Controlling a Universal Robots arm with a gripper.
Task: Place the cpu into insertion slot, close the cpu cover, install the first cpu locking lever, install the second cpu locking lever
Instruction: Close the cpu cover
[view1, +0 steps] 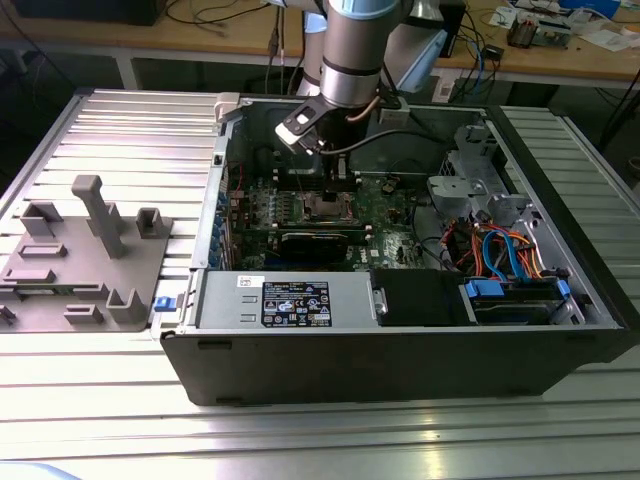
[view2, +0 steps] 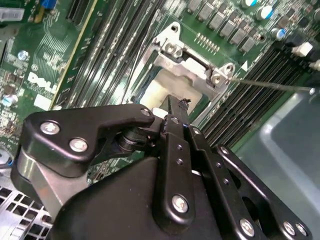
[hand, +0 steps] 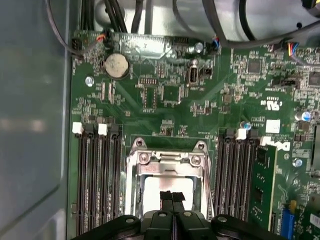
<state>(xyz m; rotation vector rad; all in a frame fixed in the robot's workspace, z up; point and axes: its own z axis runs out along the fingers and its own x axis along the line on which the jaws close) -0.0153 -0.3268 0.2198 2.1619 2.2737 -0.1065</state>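
My gripper (hand: 172, 196) is shut, its two black fingertips pressed together with nothing seen between them. It hangs over the insertion slot (hand: 134, 185) on the green motherboard, inside the open computer case (view1: 400, 360). The pale grey cpu (hand: 155, 182) lies in the slot. The silvery cpu cover (hand: 167, 159) frames it and looks folded down around it. In the second wrist view the fingertips (view2: 176, 107) stand just above the cpu (view2: 167, 87), and I cannot tell whether they touch. A thin wire locking lever (view2: 272, 84) sticks out from the cover's corner (view2: 217, 77). The exterior view shows the gripper (view1: 327, 188) above the slot (view1: 326, 207).
Long black memory slots (hand: 97, 185) flank the socket on both sides. A black card (view1: 315, 243) lies nearer the case front, and the grey power supply (view1: 285, 300) fills the front. Coloured cables (view1: 500, 250) sit at the exterior view's right. A grey fixture (view1: 85, 260) stands outside the case.
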